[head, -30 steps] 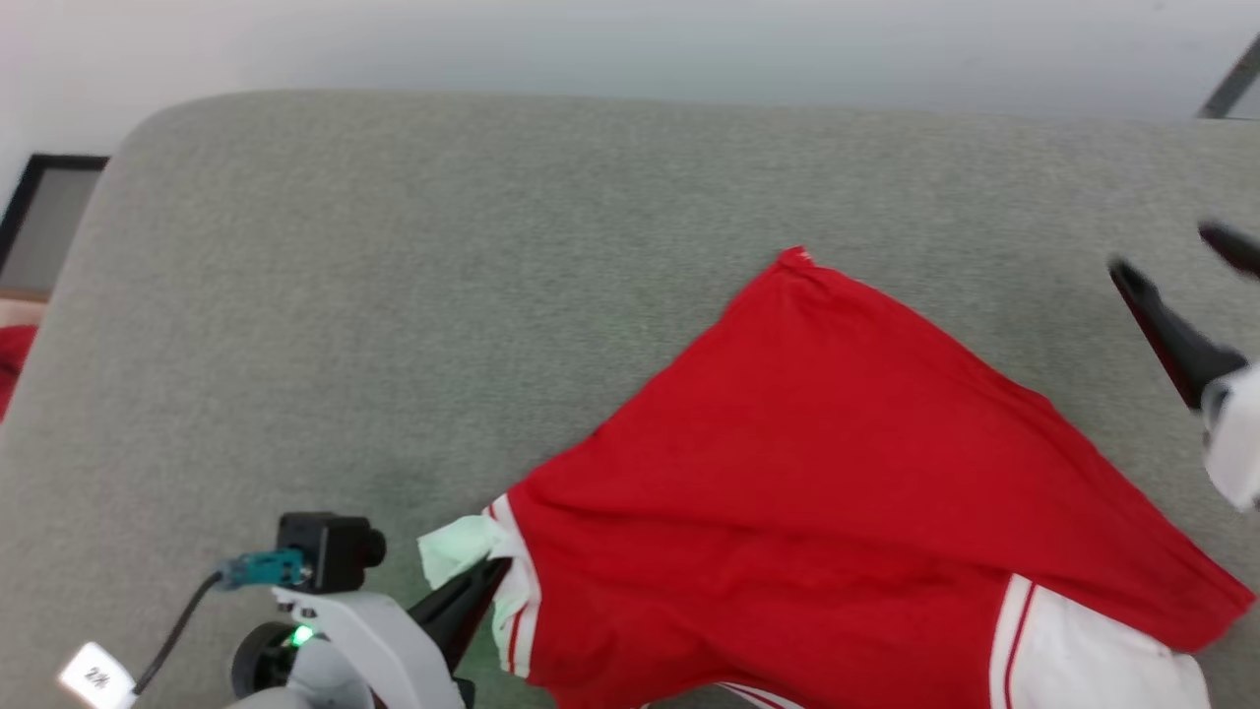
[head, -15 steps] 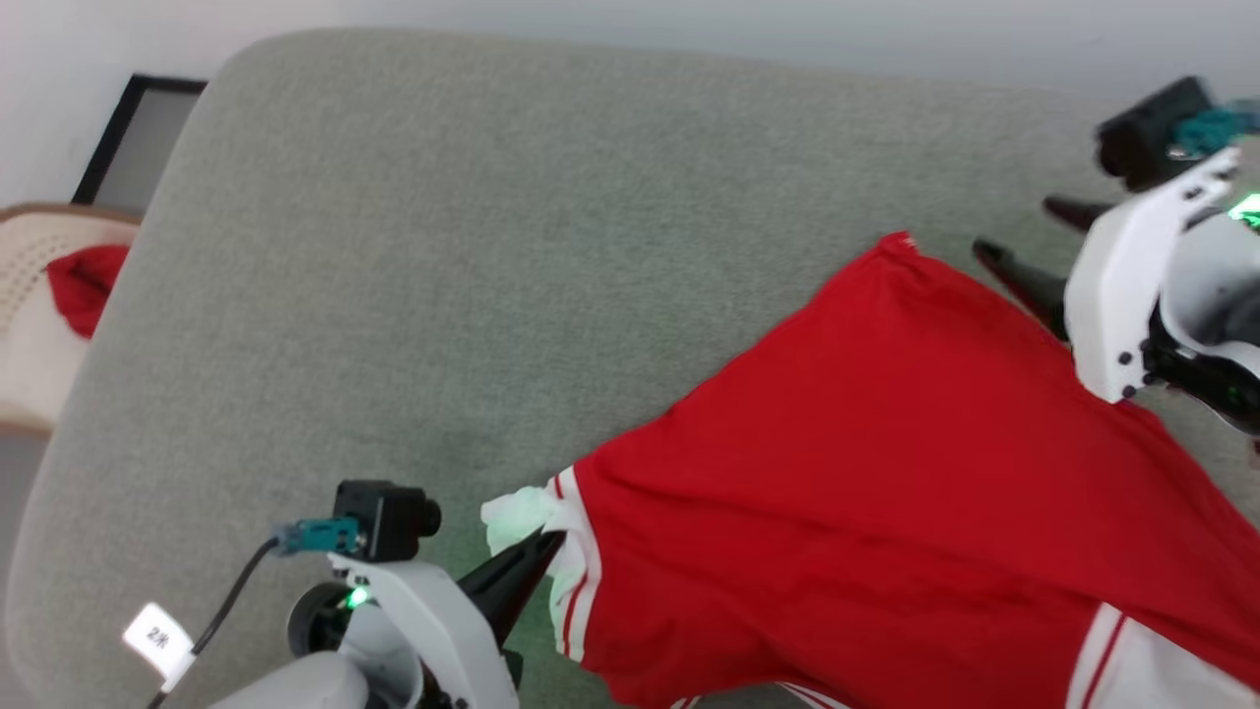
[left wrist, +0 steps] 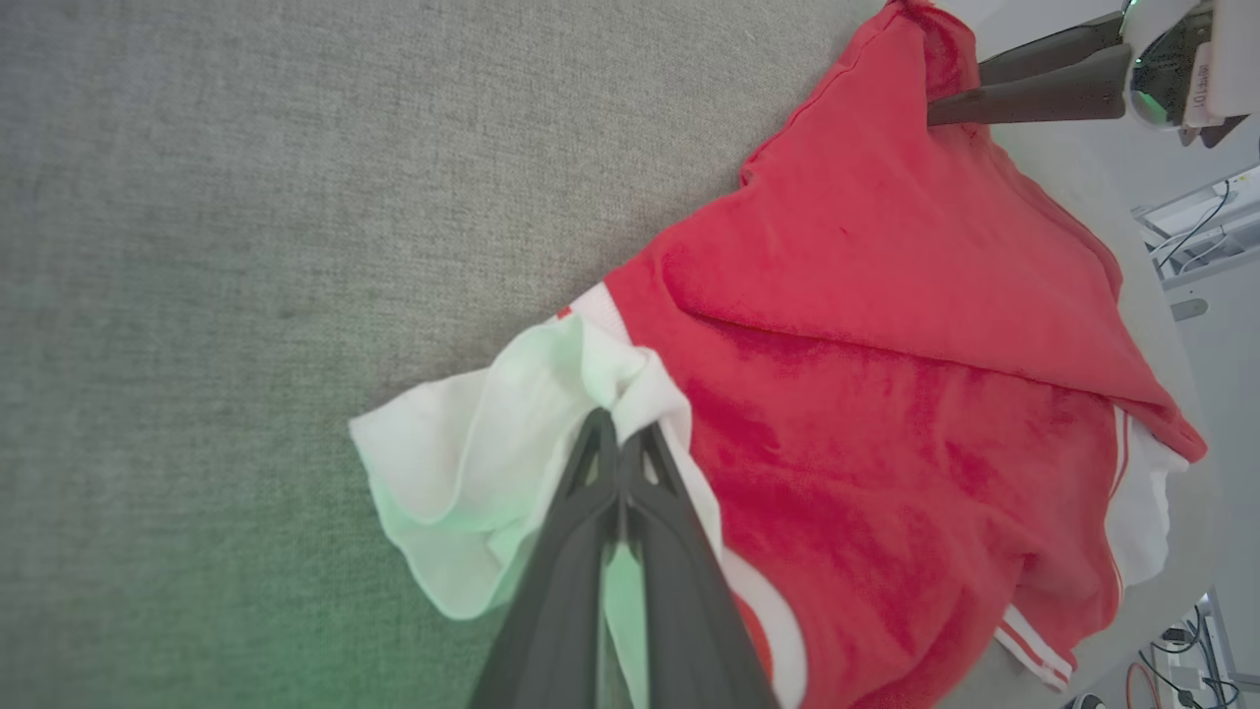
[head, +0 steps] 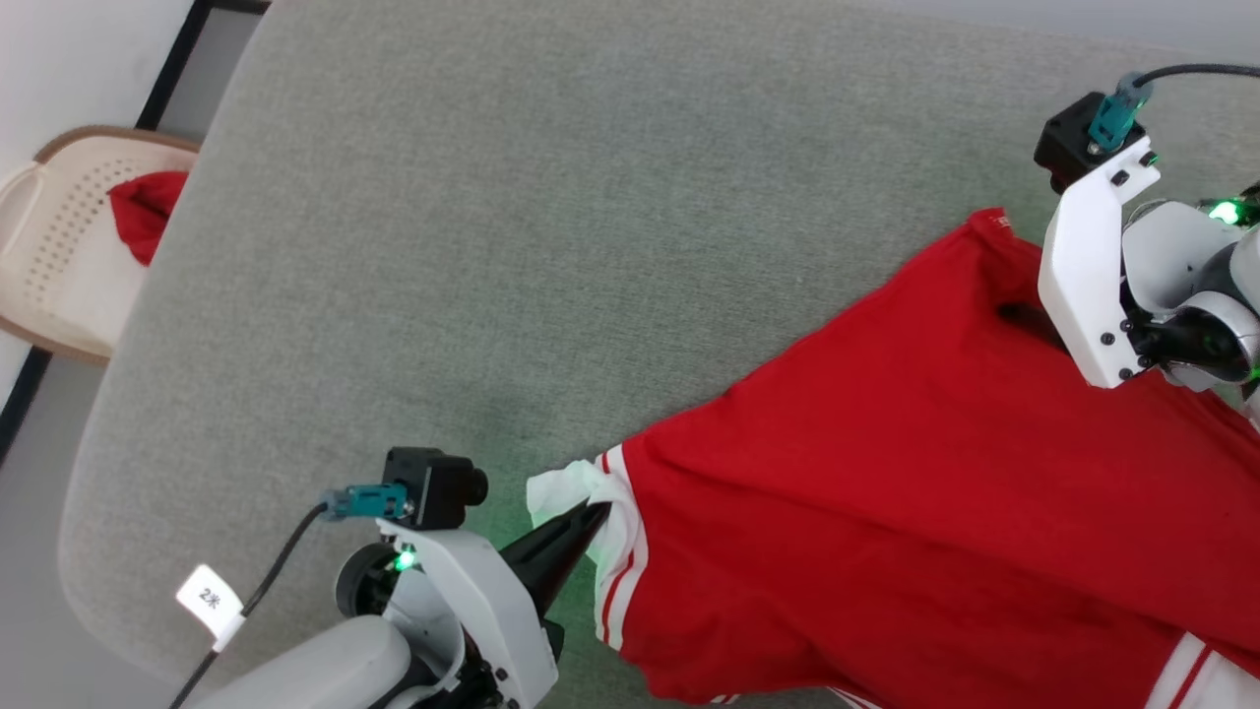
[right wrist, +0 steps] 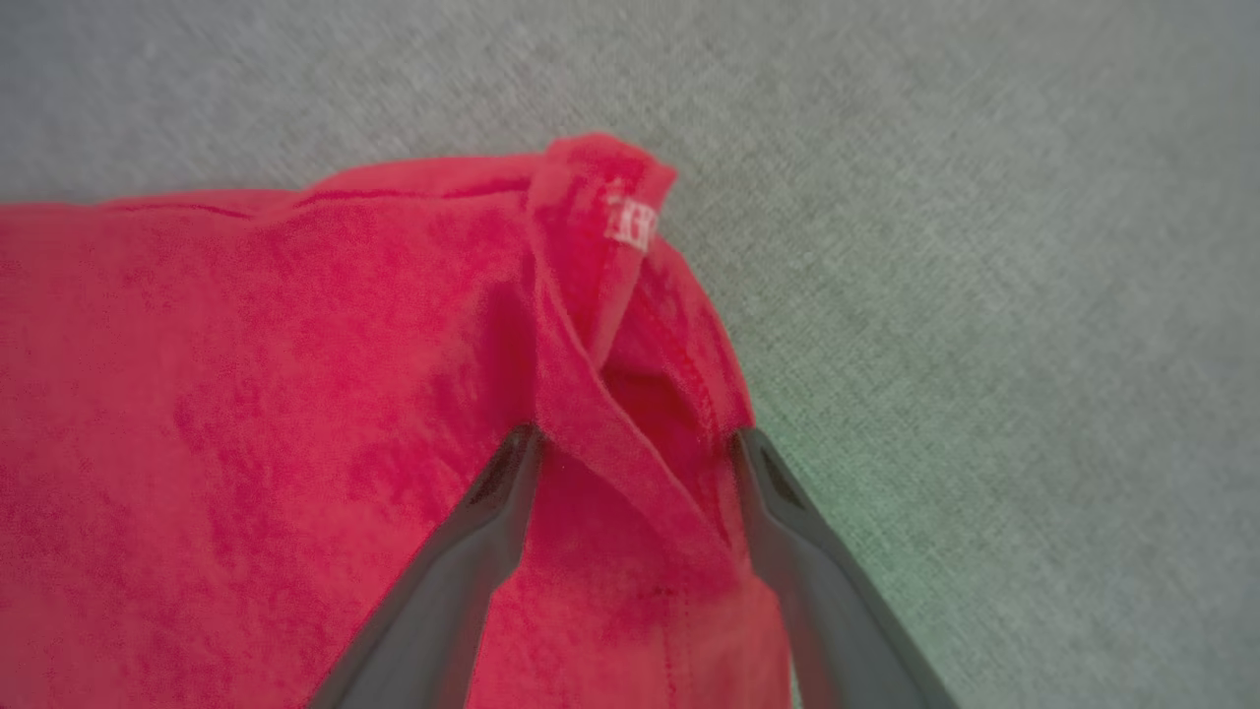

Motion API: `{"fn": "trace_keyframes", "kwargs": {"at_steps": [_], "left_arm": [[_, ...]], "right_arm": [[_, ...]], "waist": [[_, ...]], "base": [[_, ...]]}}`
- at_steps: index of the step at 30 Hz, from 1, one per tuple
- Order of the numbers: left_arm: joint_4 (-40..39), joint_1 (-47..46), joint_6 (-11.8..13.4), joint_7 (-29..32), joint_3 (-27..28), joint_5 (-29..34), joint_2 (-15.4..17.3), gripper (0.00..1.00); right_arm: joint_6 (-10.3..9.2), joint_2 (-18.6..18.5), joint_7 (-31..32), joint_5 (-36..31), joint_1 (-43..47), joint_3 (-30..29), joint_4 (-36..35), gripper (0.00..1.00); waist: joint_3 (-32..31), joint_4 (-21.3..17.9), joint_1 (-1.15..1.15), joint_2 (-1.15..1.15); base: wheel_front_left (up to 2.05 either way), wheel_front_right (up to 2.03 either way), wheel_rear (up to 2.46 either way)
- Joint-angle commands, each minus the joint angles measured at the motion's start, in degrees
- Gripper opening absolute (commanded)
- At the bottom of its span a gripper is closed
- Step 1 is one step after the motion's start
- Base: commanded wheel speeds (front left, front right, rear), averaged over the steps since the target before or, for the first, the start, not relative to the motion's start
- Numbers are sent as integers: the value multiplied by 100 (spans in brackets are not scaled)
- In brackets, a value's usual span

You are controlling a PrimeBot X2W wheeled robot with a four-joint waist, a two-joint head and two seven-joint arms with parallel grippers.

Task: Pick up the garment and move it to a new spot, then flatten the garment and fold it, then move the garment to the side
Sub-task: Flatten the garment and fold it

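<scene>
Red cloth lies in beige basket, far from garment.

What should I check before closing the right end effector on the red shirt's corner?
1. The left end effector is shut on the garment's white sleeve: ok.
2. The right end effector is open, fingers either side of the red corner fold: ok.
3. Corner gripped by the right end effector: not ok, not yet closed.
4. The garment lies flat on the grey cushion: not ok, creased.
5. Both fabric layers sit between the right fingers: cannot tell.
</scene>
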Motion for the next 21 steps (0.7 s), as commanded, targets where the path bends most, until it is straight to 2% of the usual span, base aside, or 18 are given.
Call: {"fn": "trace_keyframes", "kwargs": {"at_steps": [1,2,3,4,5,6,11,15,21], "left_arm": [[59,-52,-57,-7,-6,40,-59,0],[91,-62,-76,-6,-12,41,-77,0],[118,-70,-91,-6,-14,39,-92,0],[140,-82,-110,-4,-18,36,-109,0],[140,-82,-110,-4,-18,36,-109,0],[163,-90,-125,-2,-20,34,-124,0],[275,-98,-185,-16,-17,8,-174,0],[334,-100,-201,-24,-4,-14,-179,0],[263,-222,-209,190,34,-52,56,0]], "right_arm": [[-4,57,125,92,-117,202,185,100],[-4,68,228,155,-123,325,315,100],[-4,83,280,189,-124,424,404,77],[-4,95,310,226,-145,511,495,35],[-4,95,310,226,-145,511,495,35],[-4,115,329,280,-152,574,575,0],[-5,186,381,479,-216,806,948,0],[-7,243,160,577,-366,829,1108,0],[-7,277,-180,718,-674,814,1218,0]], "waist": [[66,96,0,0],[70,117,0,0],[71,134,0,0],[72,153,0,0],[72,153,0,0],[69,169,0,0],[65,197,0,0],[43,173,0,0],[-110,10,0,0]], "base": [[0,0,0],[0,0,0],[0,0,0],[0,0,0],[0,0,0],[0,0,0],[0,0,0],[0,0,0],[0,0,0]]}}
